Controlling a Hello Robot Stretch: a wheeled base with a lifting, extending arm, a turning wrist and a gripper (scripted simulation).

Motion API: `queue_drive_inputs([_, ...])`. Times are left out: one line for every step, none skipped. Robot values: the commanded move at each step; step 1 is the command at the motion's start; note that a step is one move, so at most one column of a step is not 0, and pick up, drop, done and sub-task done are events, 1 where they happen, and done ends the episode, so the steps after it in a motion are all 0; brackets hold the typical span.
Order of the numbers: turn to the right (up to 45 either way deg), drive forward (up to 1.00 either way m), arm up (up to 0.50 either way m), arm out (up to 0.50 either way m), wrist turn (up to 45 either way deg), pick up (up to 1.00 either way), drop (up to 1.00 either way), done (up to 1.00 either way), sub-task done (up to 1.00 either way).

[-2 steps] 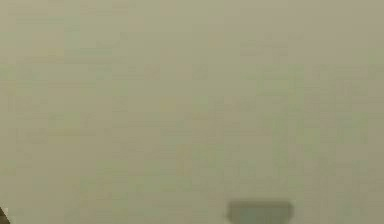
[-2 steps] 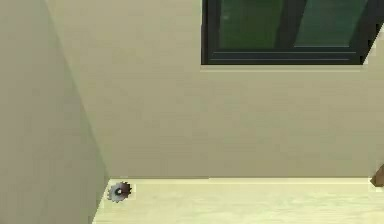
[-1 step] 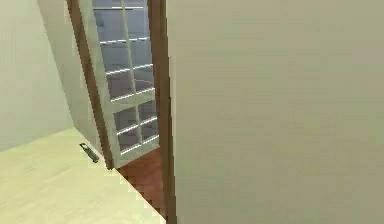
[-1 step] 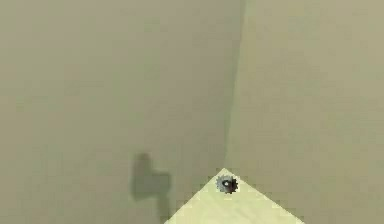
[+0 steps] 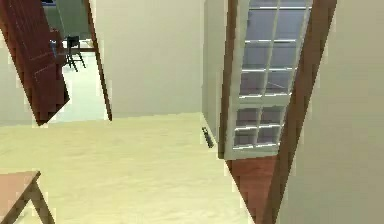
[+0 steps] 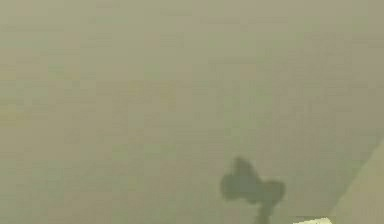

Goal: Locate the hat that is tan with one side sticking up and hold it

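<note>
Search stage: white-paned glass door (image 5: 262, 75) right. Hat likely light, floppy, so grab the upturned brim. Gripper's fingers: cannot tell.

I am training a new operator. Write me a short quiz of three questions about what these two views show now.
1. True or false: a tan hat lies on the floor in the forward view.
2. What stands beyond the open doorway at the forward view's left? A) bed B) dark chair C) fridge
3. Fill in: the glass-paned door stands at the forward view's ____ side.
Key: 1 false; 2 B; 3 right.
</note>
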Motion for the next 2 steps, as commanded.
queue_drive_inputs([0.0,0.95,0.00,0.00,0.0,0.00,0.00,0.00,0.00])
queue_drive_inputs([9.0,0.00,0.00,0.00,0.0,0.00,0.00,0.00,0.00])
